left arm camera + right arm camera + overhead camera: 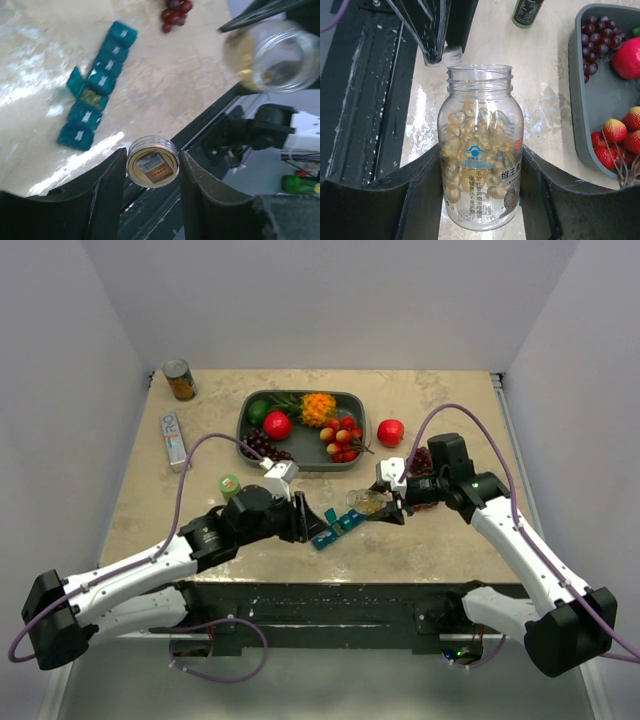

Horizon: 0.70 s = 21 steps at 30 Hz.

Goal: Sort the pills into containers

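Left wrist view: the left hand [152, 157] gripped a round cap [152, 164]; the pill organiser [96, 86] lay upper left, one lid open. The right hand [480, 155] clasped an uncapped pill bottle [480, 120].

pill bottle [272, 55]: blurred, clipped at right edge | cap [152, 161]: label print unreadable | fruit tray [602, 100]: cut by right edge | green bottle [527, 12]: cut by top edge | containers [340, 525]: contents too small from above
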Available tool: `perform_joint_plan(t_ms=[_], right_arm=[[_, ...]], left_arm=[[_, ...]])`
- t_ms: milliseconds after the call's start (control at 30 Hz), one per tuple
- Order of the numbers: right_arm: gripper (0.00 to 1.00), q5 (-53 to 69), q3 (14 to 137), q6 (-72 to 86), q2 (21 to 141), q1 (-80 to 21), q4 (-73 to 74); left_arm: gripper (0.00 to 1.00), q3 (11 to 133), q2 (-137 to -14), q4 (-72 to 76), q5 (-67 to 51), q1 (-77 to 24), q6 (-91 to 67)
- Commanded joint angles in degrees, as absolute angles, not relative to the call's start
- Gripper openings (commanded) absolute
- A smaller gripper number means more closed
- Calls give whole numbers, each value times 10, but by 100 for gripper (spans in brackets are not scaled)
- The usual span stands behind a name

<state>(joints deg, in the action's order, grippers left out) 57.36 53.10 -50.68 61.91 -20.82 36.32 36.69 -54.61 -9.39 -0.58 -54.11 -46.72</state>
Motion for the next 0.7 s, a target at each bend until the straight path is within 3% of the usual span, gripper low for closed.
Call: perform_joint_plan(t_ms=[0,200,667], right_arm=[[0,557,530,-543,624,-205,379],[0,547,532,-546,625,-205,384],[0,565,532,-551,617,-205,389]], left_arm=[[8,418,-558,37,-97,-517,-462],[8,471,-606,68,-177,-486,-458],[8,498,-660,88,-223,-471,-467]])
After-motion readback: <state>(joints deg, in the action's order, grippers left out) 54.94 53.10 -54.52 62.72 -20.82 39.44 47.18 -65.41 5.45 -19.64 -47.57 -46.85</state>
